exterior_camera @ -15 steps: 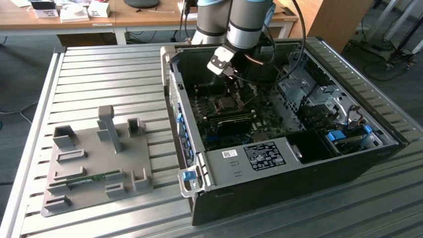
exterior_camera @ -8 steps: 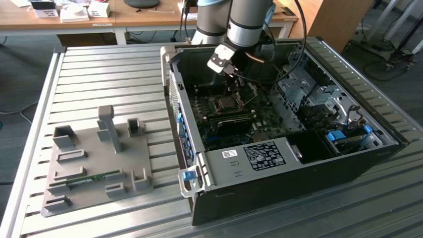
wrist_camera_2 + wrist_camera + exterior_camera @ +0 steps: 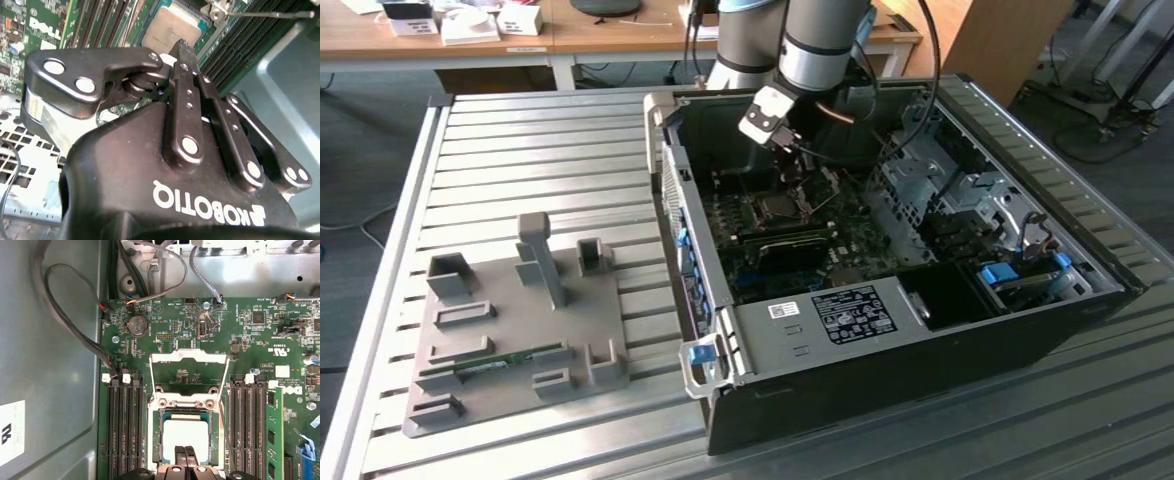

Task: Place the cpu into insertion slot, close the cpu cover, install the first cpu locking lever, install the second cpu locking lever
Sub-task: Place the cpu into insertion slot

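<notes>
The cpu point(image 3: 186, 437), a silvery-grey square chip, lies flat in its socket on the green motherboard; it also shows in the second wrist view point(image 3: 170, 27) and the exterior view point(image 3: 781, 208). The cpu cover point(image 3: 190, 356), a thin metal frame with a big window, is swung open and lies back from the socket on its hinge. A thin wire lever point(image 3: 226, 385) runs along one side of the frame. My gripper point(image 3: 186, 456) hovers just over the cpu's near edge with its two black fingers pressed together and nothing between them; the fingertips point(image 3: 181, 47) meet above the chip.
The motherboard sits deep in an open tower case point(image 3: 674, 200) on a slatted metal table. Memory slots point(image 3: 122, 430) flank the socket, and a green memory stick point(image 3: 274, 435) stands on one side. Cables point(image 3: 75, 325) hang nearby. A grey fixture plate point(image 3: 520, 330) lies at the exterior view's left.
</notes>
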`<state>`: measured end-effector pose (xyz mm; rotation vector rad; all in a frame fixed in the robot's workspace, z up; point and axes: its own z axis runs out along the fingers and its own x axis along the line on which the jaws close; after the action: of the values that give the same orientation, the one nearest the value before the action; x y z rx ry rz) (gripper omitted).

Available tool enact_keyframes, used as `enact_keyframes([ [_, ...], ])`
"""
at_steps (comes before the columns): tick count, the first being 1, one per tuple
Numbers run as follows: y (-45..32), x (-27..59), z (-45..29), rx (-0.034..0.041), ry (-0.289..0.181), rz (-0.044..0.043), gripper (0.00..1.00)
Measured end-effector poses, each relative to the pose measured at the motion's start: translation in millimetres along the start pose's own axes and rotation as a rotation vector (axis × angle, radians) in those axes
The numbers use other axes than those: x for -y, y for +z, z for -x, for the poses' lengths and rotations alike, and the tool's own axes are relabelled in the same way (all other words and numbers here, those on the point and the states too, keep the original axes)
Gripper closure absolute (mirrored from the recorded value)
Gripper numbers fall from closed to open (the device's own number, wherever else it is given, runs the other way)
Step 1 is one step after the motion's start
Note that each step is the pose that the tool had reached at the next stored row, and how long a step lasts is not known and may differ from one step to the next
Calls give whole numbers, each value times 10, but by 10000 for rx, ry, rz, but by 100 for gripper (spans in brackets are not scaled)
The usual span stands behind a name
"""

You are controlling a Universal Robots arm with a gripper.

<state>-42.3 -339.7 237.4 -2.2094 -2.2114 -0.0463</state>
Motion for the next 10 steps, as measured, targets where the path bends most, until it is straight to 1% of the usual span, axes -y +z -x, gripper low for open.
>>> enact_keyframes([
  [5, -78, -1, -2, -1, 1, 0, 89],
  [10, -88, -1, -3, -3, 0, 1, 89],
])
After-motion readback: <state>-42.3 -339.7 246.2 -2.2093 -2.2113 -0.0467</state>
